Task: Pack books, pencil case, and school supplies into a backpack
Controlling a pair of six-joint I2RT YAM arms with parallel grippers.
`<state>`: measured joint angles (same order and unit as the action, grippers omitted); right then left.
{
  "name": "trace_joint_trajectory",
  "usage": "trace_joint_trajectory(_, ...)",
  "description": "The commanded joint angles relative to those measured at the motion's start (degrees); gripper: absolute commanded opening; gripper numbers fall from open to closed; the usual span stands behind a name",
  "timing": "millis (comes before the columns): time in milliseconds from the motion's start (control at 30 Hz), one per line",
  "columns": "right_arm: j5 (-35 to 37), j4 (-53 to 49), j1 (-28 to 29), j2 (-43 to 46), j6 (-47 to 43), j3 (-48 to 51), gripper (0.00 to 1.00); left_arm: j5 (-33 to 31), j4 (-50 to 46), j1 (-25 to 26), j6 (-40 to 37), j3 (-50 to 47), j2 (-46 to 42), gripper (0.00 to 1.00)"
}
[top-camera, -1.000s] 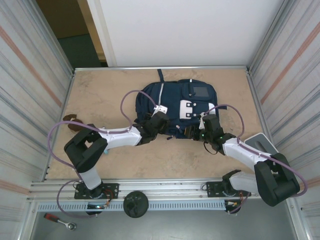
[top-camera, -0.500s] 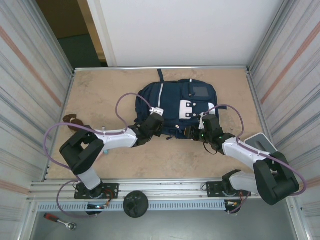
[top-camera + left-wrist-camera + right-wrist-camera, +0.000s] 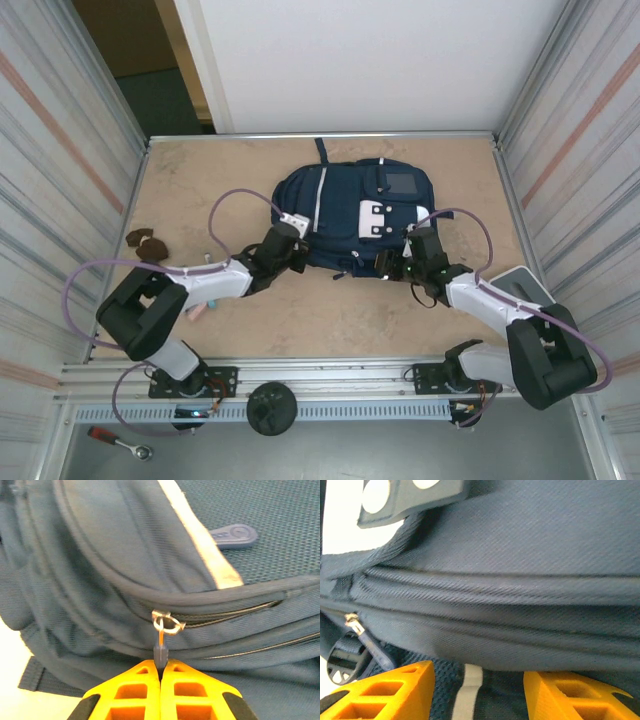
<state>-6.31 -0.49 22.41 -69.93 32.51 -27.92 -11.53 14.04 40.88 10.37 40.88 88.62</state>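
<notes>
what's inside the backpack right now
Its inside is hidden: the backpack lies on the table, and its navy fabric covers whatever it holds. On the outside, the left gripper is shut on a zipper pull.

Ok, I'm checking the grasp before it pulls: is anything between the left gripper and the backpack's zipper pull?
Nothing visible. The left gripper is already shut on the zipper pull, which hangs from the slider on the backpack.

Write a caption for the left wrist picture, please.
Left gripper pinching the zipper pull of a blue backpack.
</notes>
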Motion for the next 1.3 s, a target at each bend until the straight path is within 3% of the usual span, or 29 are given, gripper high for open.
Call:
trace_joint_trajectory(0,6.41,-4.17,-1.69,-1.26,-0.39,-1.61,0.50,4.41,1.38,-3.35,-3.34,-2.01,-3.16,0.00)
trace_joint_trajectory(200,8.94,-5.40,-2.27,-2.07,-2.25,-4.72,0.50,8.33,1.10,-6.87,-5.87,-3.00,-4.85,0.00)
trace_joint_trajectory(400,5.67,-5.29,-5.42,-8.68,-4.37,-10.23,0.51,13.86,-0.16,-7.23,-6.45,-2.87,-5.21,0.00)
trace_joint_trajectory(667,2.18,-7.24,-6.46,-21.64,-7.50,-25.19,0.53,13.87,-0.86,-0.40,-6.04,-2.53,-5.34,0.00)
trace_joint_trajectory(833,2.47,-10.68,-7.21,-23.44,-9.03,-32.01,0.57,14.41,-0.57,3.78,-6.39,2.01,-1.61,0.00)
trace_joint_trajectory(1033,-2.70,-7.67,-4.45,-14.03,-4.48,-23.21,0.71,14.35,0.43,5.78,-6.09,3.16,-0.20,0.00)
trace_joint_trajectory(1267,2.55,0.81,1.87,-8.00,7.70,-9.29,0.76,12.12,1.26,5.79,-5.88,0.79,-0.55,0.00)
